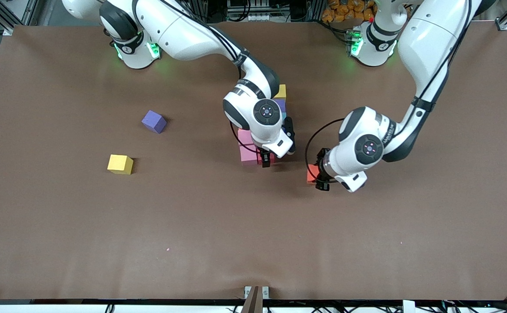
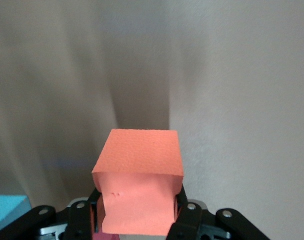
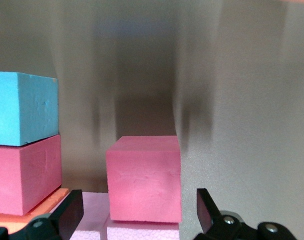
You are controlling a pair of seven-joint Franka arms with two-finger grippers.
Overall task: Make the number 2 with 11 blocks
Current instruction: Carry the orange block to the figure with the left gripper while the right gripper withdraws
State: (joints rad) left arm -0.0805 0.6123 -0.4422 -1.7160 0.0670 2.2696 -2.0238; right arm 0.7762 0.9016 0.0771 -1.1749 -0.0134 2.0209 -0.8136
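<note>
On table, one loose purple cube (image 1: 154,121), one yellow cube (image 1: 120,164).

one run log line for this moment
left claw: shut on orange block | right claw: open over red block

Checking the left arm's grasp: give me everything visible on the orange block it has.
The orange block is a small matte foam cube with a finely grainy surface and one small dent on the face toward the wrist camera. The left gripper is shut on it, black fingers pressing two opposite sides. It sits tilted between them. In the front view only a sliver shows beside the gripper, low over the brown table, toward the left arm's end from the block cluster.
</note>
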